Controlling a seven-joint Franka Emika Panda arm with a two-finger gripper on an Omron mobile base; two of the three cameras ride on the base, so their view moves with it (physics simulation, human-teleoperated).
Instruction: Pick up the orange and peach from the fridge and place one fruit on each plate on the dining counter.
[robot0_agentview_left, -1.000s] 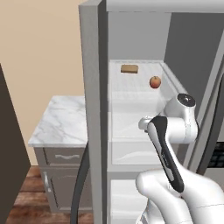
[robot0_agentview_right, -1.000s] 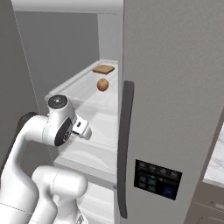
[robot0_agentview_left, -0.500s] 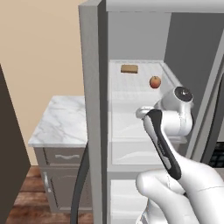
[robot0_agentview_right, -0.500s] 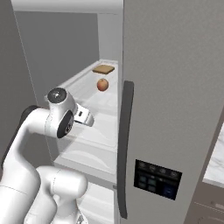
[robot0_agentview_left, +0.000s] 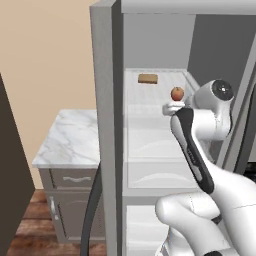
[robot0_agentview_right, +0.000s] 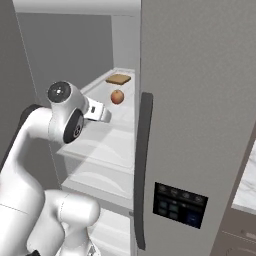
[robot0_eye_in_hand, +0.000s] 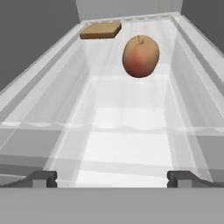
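Gripper: spread wide, nothing held.
Peach: on fridge shelf, path unobstructed.
Bread slice: behind, at the peach's left.

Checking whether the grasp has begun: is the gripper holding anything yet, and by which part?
Nothing is held. The gripper is open with its fingertips spread wide and nothing between them; the peach sits untouched farther back on the fridge shelf.

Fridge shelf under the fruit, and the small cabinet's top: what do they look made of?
The pale translucent fridge shelf looks like frosted plastic or glass: glossy, with light showing through. The grey drawer cabinet's white top looks like polished marble, given its grey veining.
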